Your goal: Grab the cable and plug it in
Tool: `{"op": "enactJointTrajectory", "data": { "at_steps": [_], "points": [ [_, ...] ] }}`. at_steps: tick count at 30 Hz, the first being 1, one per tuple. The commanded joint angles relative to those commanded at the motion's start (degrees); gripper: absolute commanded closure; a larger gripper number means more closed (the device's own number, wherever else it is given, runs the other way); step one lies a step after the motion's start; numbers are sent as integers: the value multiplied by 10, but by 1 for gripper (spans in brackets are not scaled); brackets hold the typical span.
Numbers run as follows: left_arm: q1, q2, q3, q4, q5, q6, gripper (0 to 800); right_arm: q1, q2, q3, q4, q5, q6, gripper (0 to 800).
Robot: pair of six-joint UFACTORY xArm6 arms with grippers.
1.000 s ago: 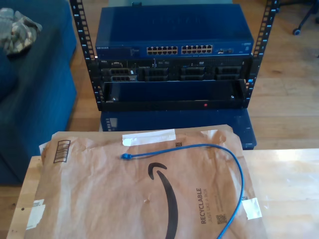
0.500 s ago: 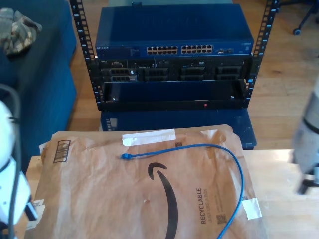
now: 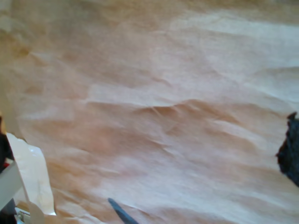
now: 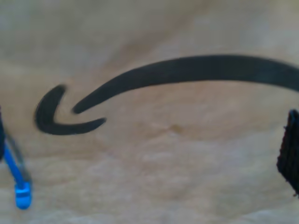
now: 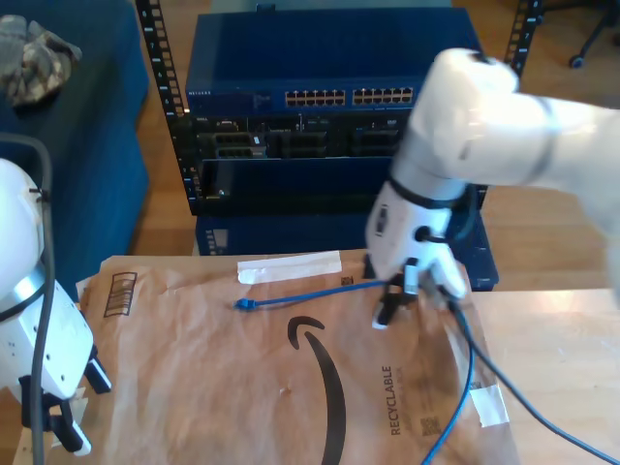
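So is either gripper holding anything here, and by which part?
Nothing is held. The cable lies loose on the paper mailer, its plug free beside my second gripper; my first gripper hangs over bare paper.

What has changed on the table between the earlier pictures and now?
My second arm swung in from the exterior view's right, its hand now over the thin blue cable. My first arm came further in at that view's left. Nothing grasped; cable and brown paper mailer lie unmoved.
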Motion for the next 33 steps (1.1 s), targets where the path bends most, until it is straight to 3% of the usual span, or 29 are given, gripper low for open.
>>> {"op": "enactJointTrajectory", "data": {
  "at_steps": [9,11,15,25,29,33],
  "points": [
    [-1,23,-21,0,0,-7,0,84,84,-33,-25,-101,-4,9],
    [-4,25,-26,0,0,-8,0,87,96,-40,-37,-113,-1,40],
    [-8,27,-30,0,0,-18,0,100,144,-80,-39,-113,2,40],
    [-26,44,-38,0,-11,-25,0,110,164,-80,-52,-162,61,41],
    [-33,45,-38,0,-18,-36,0,110,178,-81,-104,-166,102,42],
    [-40,45,-38,0,-29,-36,0,111,185,-77,-109,-189,117,101]
  ]
}}
